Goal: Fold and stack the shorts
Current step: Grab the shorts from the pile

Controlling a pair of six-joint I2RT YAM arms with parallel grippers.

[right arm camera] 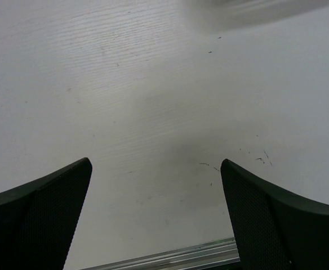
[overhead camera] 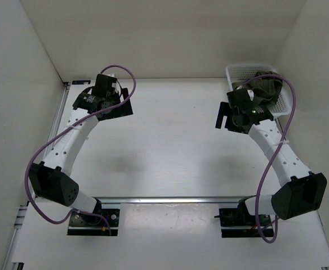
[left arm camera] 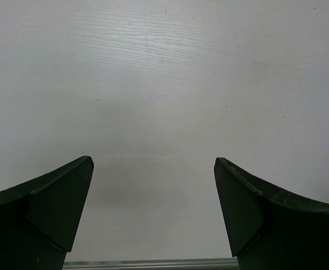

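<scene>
The dark olive-green shorts (overhead camera: 267, 85) lie bunched in a white mesh basket (overhead camera: 238, 68) at the far right corner of the table. My right gripper (overhead camera: 223, 116) hovers just left of and in front of the basket, open and empty; its wrist view shows only bare white table between the fingers (right arm camera: 156, 162). My left gripper (overhead camera: 115, 106) is at the far left of the table, open and empty, with only white table between its fingers (left arm camera: 153, 160). The shorts show in neither wrist view.
White walls close in the table at the left, back and right. A metal rail (overhead camera: 170, 199) runs along the near edge in front of the arm bases. Purple cables loop over both arms.
</scene>
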